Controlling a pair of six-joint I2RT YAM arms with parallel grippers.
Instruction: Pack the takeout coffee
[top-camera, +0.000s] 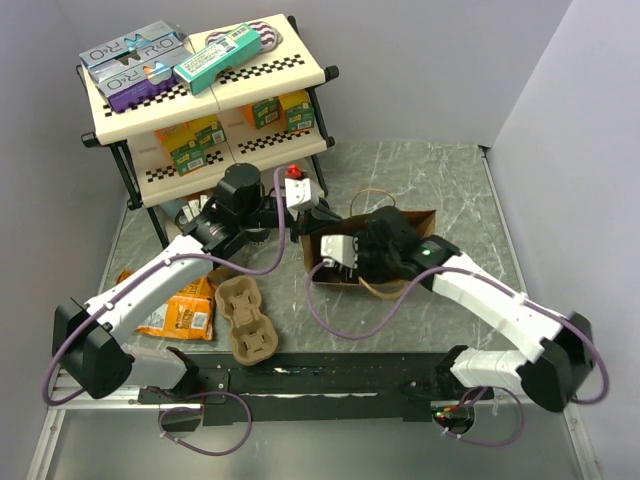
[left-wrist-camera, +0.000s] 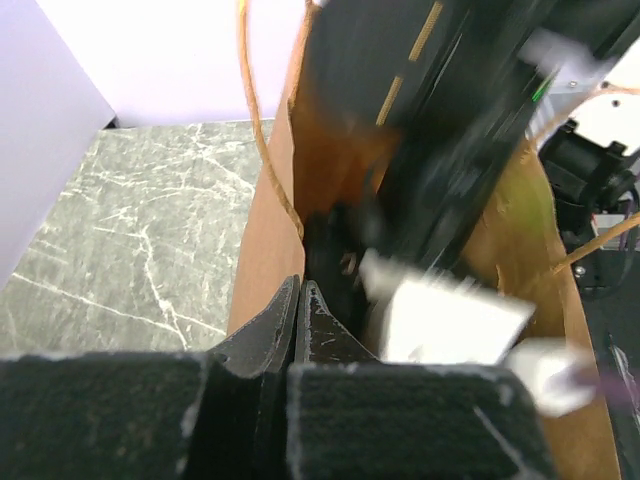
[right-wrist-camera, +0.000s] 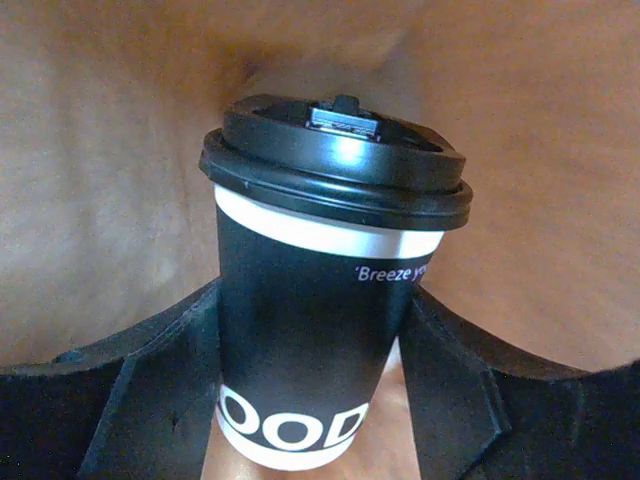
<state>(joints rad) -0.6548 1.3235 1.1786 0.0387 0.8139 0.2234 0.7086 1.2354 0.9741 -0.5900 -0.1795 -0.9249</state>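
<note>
The takeout coffee (right-wrist-camera: 320, 300) is a paper cup with a black wall, white bands, white lettering and a round black lid (right-wrist-camera: 335, 160). It is held off the bottom inside the brown paper bag (right-wrist-camera: 100, 150). My right gripper (right-wrist-camera: 310, 320) reaches down into the bag (top-camera: 420, 218), with one finger on each side of the cup wall, shut on it. In the top view my right wrist hides the cup. My left gripper (left-wrist-camera: 298, 290) is shut on the bag's left edge (left-wrist-camera: 265, 260), at the bag's left corner (top-camera: 318, 222).
A brown pulp cup carrier (top-camera: 248, 318) and an orange snack packet (top-camera: 185, 310) lie at the near left. A two-tier shelf rack (top-camera: 200, 90) with boxes stands at the back left. The right arm (left-wrist-camera: 450, 130) fills the bag's mouth.
</note>
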